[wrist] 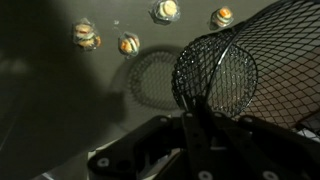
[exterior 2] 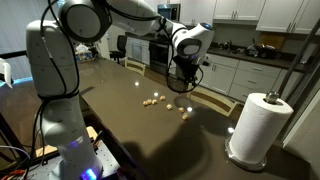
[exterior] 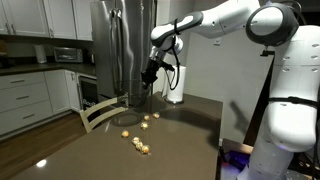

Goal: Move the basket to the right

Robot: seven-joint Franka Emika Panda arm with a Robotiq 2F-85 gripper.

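The basket (wrist: 240,70), a round bowl of dark wire mesh, hangs tilted in the air above the dark table. My gripper (wrist: 197,118) is shut on its rim, with the mesh bowl just beyond the fingers. The basket's round shadow falls on the table below. In both exterior views the gripper (exterior: 150,72) (exterior 2: 183,60) is raised over the table's far side, near the chair. The basket (exterior: 141,92) (exterior 2: 183,79) hangs dimly under it.
Several small yellowish round items (wrist: 128,44) (exterior: 140,146) (exterior 2: 152,100) lie scattered on the table (exterior: 180,135). A white paper-towel roll (exterior 2: 257,128) (exterior: 176,85) stands near a table corner. A chair back (exterior: 100,110) (exterior 2: 215,101) is at the table edge. A fridge (exterior: 120,45) stands behind.
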